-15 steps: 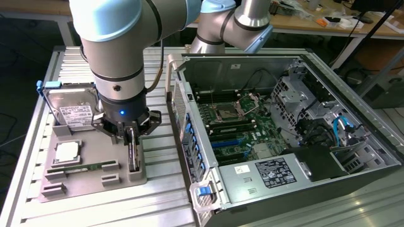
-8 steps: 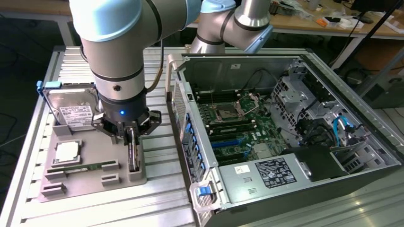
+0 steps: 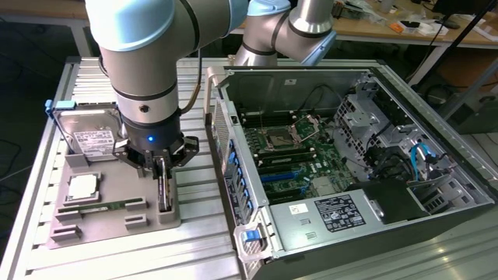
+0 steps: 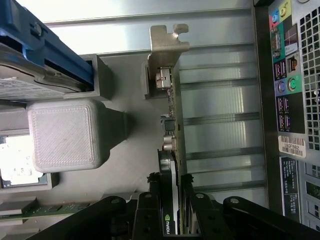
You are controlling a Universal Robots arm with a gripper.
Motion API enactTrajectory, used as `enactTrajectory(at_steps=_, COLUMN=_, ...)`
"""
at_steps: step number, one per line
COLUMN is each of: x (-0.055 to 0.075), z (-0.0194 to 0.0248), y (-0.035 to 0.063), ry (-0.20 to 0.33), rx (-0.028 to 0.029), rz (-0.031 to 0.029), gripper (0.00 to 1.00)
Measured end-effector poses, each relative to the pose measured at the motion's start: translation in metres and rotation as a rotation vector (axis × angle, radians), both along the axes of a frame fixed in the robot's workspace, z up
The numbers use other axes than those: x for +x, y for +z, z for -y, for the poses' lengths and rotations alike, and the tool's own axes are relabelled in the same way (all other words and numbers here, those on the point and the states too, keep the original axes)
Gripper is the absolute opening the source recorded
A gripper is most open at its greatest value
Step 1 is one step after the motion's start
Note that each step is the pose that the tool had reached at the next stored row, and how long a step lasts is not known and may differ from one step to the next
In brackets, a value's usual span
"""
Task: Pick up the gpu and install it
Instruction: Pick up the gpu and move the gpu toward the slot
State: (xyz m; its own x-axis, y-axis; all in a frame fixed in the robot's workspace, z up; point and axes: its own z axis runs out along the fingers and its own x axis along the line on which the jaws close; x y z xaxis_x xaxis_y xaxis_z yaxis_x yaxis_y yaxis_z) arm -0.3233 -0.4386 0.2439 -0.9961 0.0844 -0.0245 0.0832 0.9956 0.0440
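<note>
jaws: opening around the gpu (image 3: 165, 197) from above, one on each face | gpu: upright on edge in grey tray (image 3: 116, 230), on bench (image 3: 195, 251) | exterior view's left of open computer case (image 3: 350, 175)

**Surfaces and finishes at my wrist**

My gripper (image 4: 170, 179) is matt black. The gpu (image 4: 172, 120) between its jaws shows a dull green board edge and a bare, satin metal bracket. The grey tray (image 3: 116, 224) under it is matt printed plastic, finely ridged. Under the tray, the table (image 3: 195, 251) is ribbed, pale, semi-glossy aluminium.
</note>
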Motion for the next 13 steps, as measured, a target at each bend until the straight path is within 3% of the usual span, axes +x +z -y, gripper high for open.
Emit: enactTrajectory(at_steps=13, x=0.0, z=0.0, y=0.0, ry=0.0, rx=0.0, rz=0.0, gripper=0.27)
